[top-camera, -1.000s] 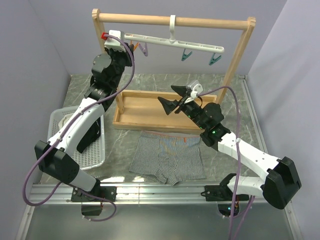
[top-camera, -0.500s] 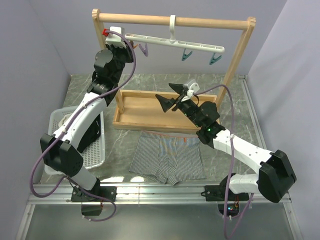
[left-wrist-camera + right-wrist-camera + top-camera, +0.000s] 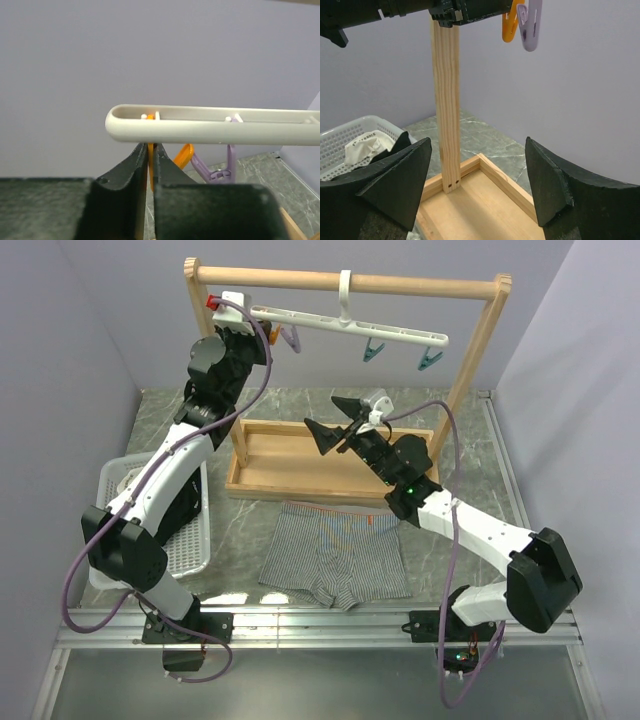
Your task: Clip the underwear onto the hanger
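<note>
The grey striped underwear (image 3: 336, 556) lies flat on the table in front of the wooden tray. The white hanger (image 3: 350, 328) hangs by its hook from the wooden rail, with orange (image 3: 291, 339), purple and teal (image 3: 372, 351) clips below. My left gripper (image 3: 268, 333) is raised at the hanger's left end and is shut on the orange clip (image 3: 150, 165), just under the bar (image 3: 210, 126); the purple clip (image 3: 220, 167) hangs beside it. My right gripper (image 3: 334, 422) is open and empty above the tray, well above the underwear.
A big wooden frame (image 3: 345, 282) stands on a wooden tray (image 3: 300, 485); its left post (image 3: 446, 100) is right before my right gripper. A white basket (image 3: 185, 545) with whitish and black cloth sits at the left. Walls close in at the back and sides.
My left gripper shifted slightly sideways at the hanger's left end and closed on the orange clip. My right gripper rose and shifted left, staying open. The underwear has not moved.
</note>
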Tool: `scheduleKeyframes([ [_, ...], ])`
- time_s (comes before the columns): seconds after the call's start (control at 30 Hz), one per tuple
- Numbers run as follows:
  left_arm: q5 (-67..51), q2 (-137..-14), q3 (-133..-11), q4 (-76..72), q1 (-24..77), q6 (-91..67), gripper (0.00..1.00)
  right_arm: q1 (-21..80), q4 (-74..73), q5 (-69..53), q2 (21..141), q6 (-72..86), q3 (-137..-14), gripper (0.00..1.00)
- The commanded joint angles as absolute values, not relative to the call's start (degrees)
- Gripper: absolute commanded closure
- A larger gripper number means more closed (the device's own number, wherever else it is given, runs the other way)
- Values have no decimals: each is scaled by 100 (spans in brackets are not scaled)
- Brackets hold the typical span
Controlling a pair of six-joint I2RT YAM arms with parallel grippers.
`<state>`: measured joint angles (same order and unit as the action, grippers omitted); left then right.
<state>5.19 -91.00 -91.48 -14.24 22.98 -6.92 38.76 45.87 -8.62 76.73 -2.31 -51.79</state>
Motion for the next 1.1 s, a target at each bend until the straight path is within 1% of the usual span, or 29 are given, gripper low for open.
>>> scheduleKeyframes([
  [0.0, 308, -9114, -9457, -1530, 2276, -800, 92, 3920, 4983, -765, 7761, -167, -5554, 18],
  [0.03, 316, -9106, -9457, -1503, 2276, -809, 98, 3920, 5001, -756, 7813, -167, -5581, 18],
  [0.07, 316, -9079, -9457, -1459, 2276, -809, 100, 3920, 5010, -747, 7840, -167, -5642, 18],
  [0.17, 255, -8983, -9413, -1345, 2276, -844, 100, 3911, 5080, -686, 7936, -176, -5765, 18],
  [0.3, 202, -8825, -9509, -898, 2276, -1062, 100, 3920, 5089, -694, 8086, -167, -6011, 22],
  [0.43, 132, -8623, -9457, -475, 2276, -1335, 100, 3946, 5106, -808, 8296, -167, -6327, 30],
  [0.53, 79, -8429, -9352, -290, 2276, -1529, 100, 3981, 5098, -861, 8454, -211, -6512, 34],
  [0.9, -88, -8095, -9316, 202, 2268, -2021, 100, 4104, 5133, -958, 9140, -422, -7215, 35],
  [1.07, -149, -7998, -9264, 290, 2276, -2127, 100, 4219, 5238, -818, 9413, -510, -7602, 37],
])
